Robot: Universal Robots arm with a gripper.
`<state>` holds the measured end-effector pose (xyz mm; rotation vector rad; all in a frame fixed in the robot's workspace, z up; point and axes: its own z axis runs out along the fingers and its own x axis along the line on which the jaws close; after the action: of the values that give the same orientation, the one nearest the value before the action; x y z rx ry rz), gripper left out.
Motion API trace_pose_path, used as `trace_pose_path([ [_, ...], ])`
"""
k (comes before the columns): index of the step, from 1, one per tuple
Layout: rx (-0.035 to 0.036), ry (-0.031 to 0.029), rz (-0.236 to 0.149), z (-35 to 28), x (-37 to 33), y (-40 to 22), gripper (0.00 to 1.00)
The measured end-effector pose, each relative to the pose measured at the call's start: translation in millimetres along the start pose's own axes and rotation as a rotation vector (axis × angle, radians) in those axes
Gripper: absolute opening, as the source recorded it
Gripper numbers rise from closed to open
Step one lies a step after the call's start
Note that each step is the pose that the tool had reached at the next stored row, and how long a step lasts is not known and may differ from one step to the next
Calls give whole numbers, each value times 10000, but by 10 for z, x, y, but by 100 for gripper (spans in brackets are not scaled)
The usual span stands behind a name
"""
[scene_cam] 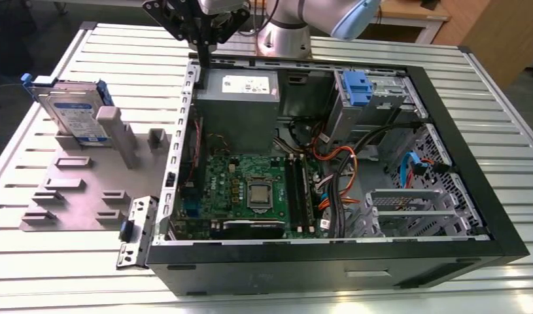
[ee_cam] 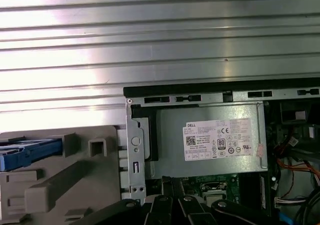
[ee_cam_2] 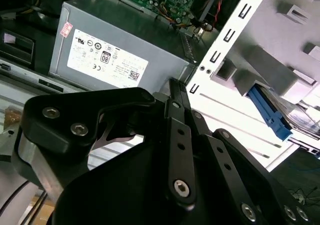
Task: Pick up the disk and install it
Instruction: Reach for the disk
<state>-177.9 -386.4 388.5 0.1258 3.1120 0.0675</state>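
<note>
The disk (scene_cam: 72, 112) stands on edge in a slot of a grey holder (scene_cam: 83, 190), at the end of the holder farthest from the camera in the exterior view. Its label faces outward, and blue rails run along its edges. The first wrist view shows one blue rail (ee_cam: 31, 153) beside the holder's grey blocks. The second wrist view shows a blue rail end (ee_cam_2: 270, 112). The holder lies flat on the slatted tabletop (scene_cam: 74, 278), just beside the open case (scene_cam: 336, 265), on the exterior view's left.

Inside the case, the grey power supply (scene_cam: 240, 98) sits at the far end, with the green board (scene_cam: 248, 190) nearer the camera. A blue tab (scene_cam: 358, 88) on a metal cage is at the far corner on the exterior view's right.

The hand (scene_cam: 200, 55) hangs above the case wall next to the power supply, well apart from the disk. Its fingers are together and hold nothing. Both wrist views show the fingertips over the power supply's corner.
</note>
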Motion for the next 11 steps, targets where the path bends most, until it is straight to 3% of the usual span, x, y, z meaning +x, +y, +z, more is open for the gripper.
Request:
trace_pose_path([
  [11,0,-1,11,11,126,31,11],
])
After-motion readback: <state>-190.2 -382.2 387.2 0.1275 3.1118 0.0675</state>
